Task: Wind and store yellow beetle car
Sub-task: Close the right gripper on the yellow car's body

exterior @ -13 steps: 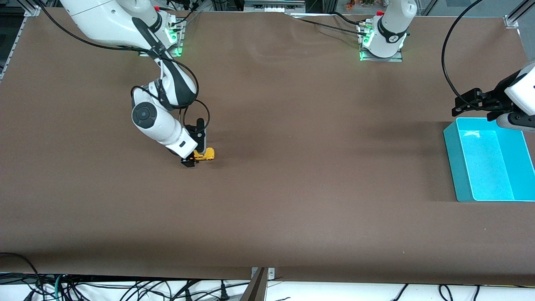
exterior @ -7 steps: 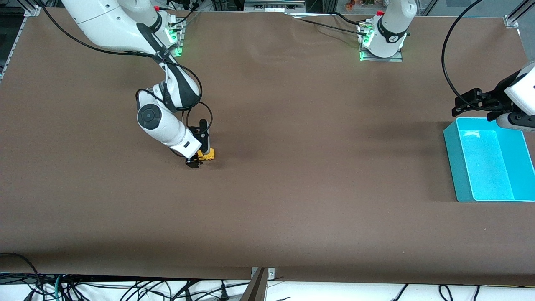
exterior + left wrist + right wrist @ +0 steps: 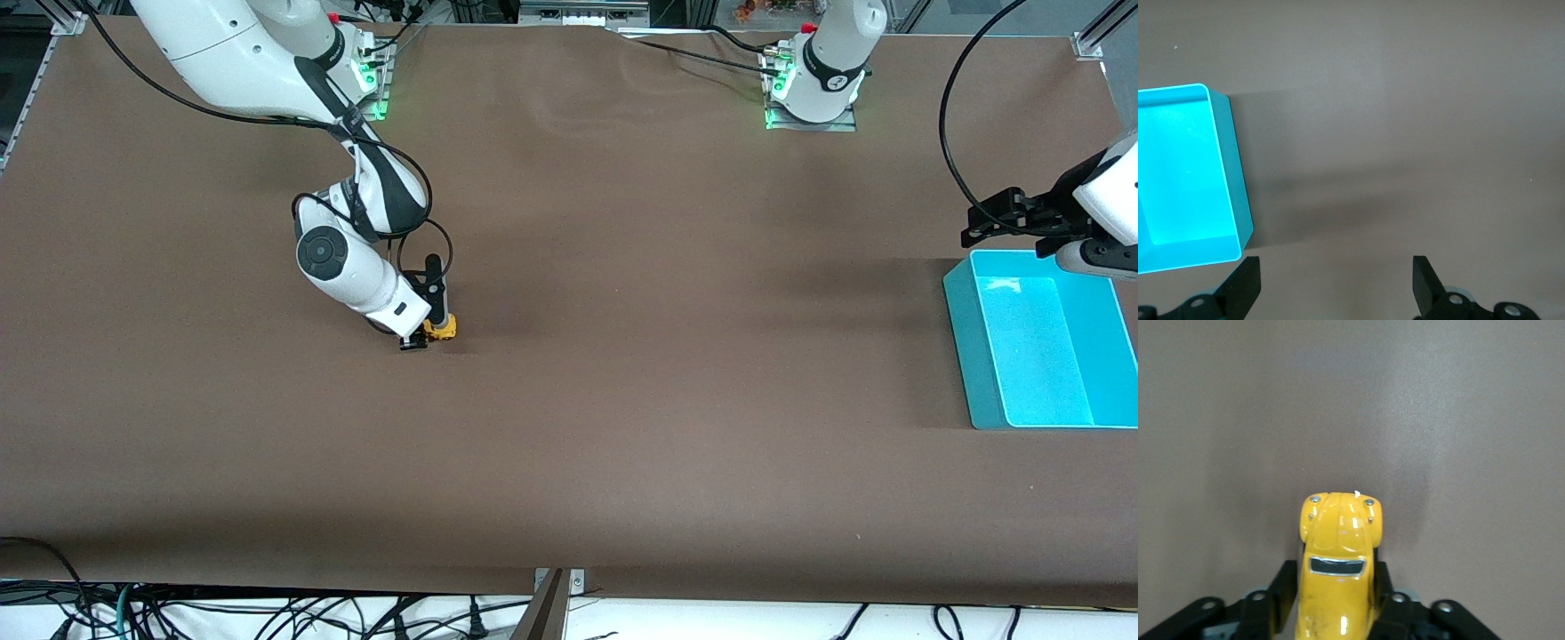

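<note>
While brown table (image 3: 622, 400) carries little else | turquoise bin (image 3: 1036, 342) sits at the left arm's edge, nothing inside | left gripper (image 3: 1335, 283) waits over bin's base-side rim, fingers spread | right gripper (image 3: 425, 331) low, toward right arm's end, closing around yellow beetle car's sides, on the table.

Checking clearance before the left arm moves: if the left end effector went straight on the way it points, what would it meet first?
The left end effector, open, points down at bare table beside the bin. It would likely meet the table first, just clearing the bin's wall; depth is unclear.
</note>
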### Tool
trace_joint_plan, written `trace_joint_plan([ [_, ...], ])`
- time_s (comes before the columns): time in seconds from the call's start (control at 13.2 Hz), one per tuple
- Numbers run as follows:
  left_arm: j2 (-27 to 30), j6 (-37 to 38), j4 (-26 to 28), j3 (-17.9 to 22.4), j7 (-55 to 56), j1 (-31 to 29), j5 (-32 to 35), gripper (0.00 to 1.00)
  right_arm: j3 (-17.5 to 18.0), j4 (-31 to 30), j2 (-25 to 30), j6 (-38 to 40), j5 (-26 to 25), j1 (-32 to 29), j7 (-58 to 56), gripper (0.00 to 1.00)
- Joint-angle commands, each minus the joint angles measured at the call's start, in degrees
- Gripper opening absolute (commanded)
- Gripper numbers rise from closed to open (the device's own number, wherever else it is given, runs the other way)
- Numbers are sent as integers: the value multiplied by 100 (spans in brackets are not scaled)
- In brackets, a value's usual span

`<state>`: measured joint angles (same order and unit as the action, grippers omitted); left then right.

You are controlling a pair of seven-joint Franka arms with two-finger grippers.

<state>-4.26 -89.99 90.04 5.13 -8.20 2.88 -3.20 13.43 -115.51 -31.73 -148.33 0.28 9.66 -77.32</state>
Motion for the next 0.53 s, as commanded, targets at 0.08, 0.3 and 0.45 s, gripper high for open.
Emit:
trace_joint_plan([
  [0.08,-49,16,-110,-20,-42,-34,30,100,-25,2,9,-39,-46,-26,50,10],
  [0.3,-49,16,-110,-20,-42,-25,30,100,-42,-15,-9,-30,-37,-26,304,10],
  [0.45,-49,16,-101,-20,-42,-34,30,100,-42,-16,-9,-30,-37,-34,375,9],
])
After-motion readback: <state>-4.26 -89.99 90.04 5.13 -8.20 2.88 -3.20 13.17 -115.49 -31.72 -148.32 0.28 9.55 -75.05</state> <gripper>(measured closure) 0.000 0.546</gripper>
